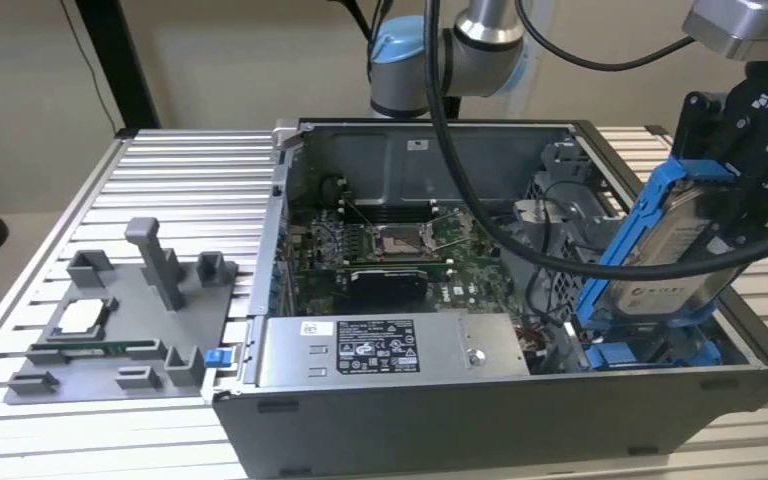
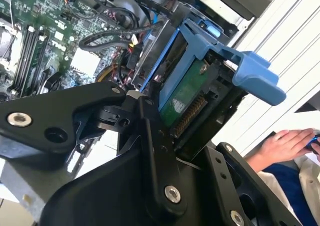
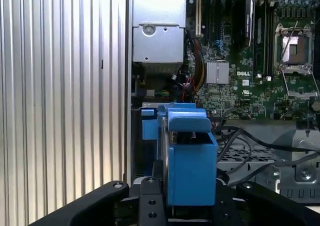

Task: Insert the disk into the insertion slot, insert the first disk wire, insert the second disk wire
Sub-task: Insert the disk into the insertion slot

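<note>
An open computer case lies on a ribbed metal surface. Nearest in the exterior view, just behind the case's front wall, sits a grey power-supply box with a black-and-white sticker. On the exterior view's left, beside the case, a grey fixture tray with upright pegs rests on the surface.

In the case's near corner, on the exterior view's right, is the insertion slot, made of bright blue rails. The disk stands tilted above it, with its lower end down at the rails and its upper end leaning away towards the exterior view's right. It is not lying flat in the slot.

The hand is closed on the disk's upper part. The second wrist view shows its black fingers pressed against both sides of the blue carrier frame.

Farther back, a green motherboard covers the case floor, crossed by black cables. Behind the case rises the arm.
</note>
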You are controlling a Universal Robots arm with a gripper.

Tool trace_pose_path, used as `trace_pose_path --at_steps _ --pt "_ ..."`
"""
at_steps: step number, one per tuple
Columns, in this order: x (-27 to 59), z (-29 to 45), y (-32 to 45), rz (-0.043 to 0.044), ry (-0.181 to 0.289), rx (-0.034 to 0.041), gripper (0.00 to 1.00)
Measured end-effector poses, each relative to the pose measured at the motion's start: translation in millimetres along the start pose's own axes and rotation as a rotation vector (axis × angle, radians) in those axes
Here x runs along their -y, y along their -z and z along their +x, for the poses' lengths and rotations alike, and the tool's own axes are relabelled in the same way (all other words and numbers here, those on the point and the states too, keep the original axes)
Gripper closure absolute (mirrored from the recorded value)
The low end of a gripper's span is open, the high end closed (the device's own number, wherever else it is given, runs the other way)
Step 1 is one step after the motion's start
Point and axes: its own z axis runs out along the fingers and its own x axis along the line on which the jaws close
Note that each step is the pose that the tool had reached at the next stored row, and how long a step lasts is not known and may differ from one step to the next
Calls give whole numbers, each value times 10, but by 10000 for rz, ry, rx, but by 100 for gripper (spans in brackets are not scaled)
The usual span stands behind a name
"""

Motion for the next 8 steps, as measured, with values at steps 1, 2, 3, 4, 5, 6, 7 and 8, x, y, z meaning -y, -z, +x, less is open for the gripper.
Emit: trace_pose_path --at_steps 1,2,3,4,5,6,7,8 --pt "5 0 -6 -1 8 45 100" --pt "12 0 -16 -2 11 73 100" --pt "24 0 -25 -1 11 75 100" --pt "38 1 -33 -2 11 74 100" --pt "51 1 -42 -2 11 72 100" --pt "59 1 -55 -2 12 74 100" --pt "62 2 -71 -2 11 72 100" --pt "63 3 -89 -1 10 73 100"
